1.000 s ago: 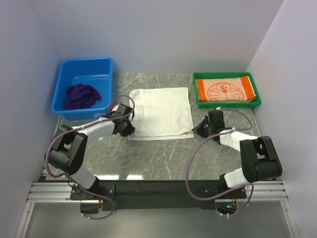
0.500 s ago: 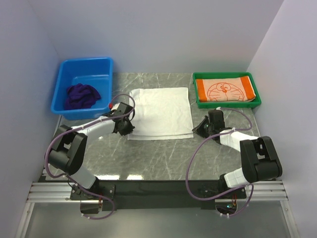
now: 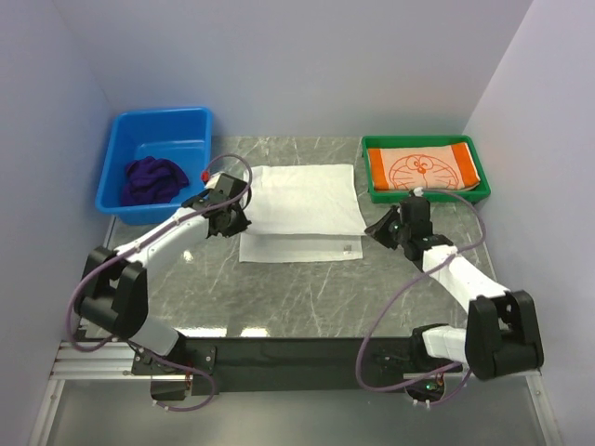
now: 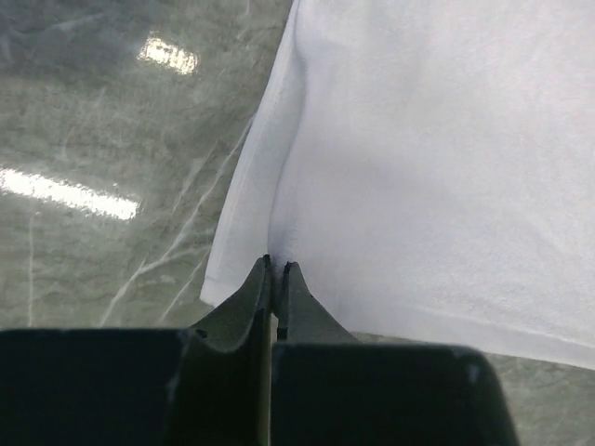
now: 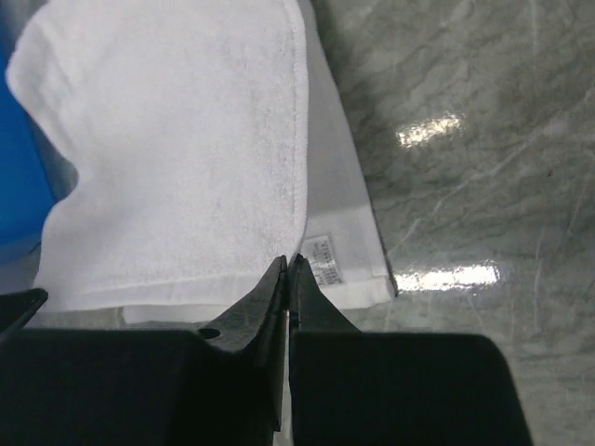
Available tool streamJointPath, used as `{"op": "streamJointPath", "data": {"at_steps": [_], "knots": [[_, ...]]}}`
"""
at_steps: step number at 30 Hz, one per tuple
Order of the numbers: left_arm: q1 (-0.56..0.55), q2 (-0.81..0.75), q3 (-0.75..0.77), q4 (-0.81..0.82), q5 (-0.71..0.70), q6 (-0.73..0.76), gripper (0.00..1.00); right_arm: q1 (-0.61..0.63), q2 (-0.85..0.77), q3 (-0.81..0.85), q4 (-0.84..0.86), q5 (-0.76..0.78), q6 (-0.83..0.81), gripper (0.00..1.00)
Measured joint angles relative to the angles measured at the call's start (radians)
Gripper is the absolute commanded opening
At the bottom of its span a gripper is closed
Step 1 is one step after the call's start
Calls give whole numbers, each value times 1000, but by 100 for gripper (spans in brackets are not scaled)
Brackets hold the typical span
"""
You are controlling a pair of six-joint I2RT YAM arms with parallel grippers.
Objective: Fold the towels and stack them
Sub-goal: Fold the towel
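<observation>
- Left arm (image 3: 163, 237) and right arm (image 3: 465, 274): white link shells between bulky black joint housings
- Thin purple cable (image 3: 228, 158) looping along each arm
- Left gripper (image 4: 276, 265) and right gripper (image 5: 289, 260): matte black, tapered fingers
- Small red dot (image 3: 204, 174) by the left wrist

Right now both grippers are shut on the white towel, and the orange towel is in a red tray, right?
No. The top view shows the orange towel in a green tray, not red. The left gripper and right gripper are indeed shut on the white towel.
</observation>
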Motion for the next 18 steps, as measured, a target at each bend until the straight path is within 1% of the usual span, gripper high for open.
{"op": "streamJointPath", "data": {"at_steps": [4,8,10,13,15,18], "knots": [[0,-80,0,-38,-2,17,1,0,-88,1,-43,-19,0,0],[-1,-131,-42,-22,2,33,1,0,-117,-39,-31,-40,6,0],[-1,-126,-95,-3,13,35,1,2,-98,-82,-13,-53,16,0],[-4,-78,-171,21,26,34,1,3,-15,-145,22,-78,37,0],[-5,-37,-206,35,30,34,1,5,44,-180,47,-95,54,0],[-5,6,-233,50,30,31,1,5,69,-190,95,-117,72,0]]}}
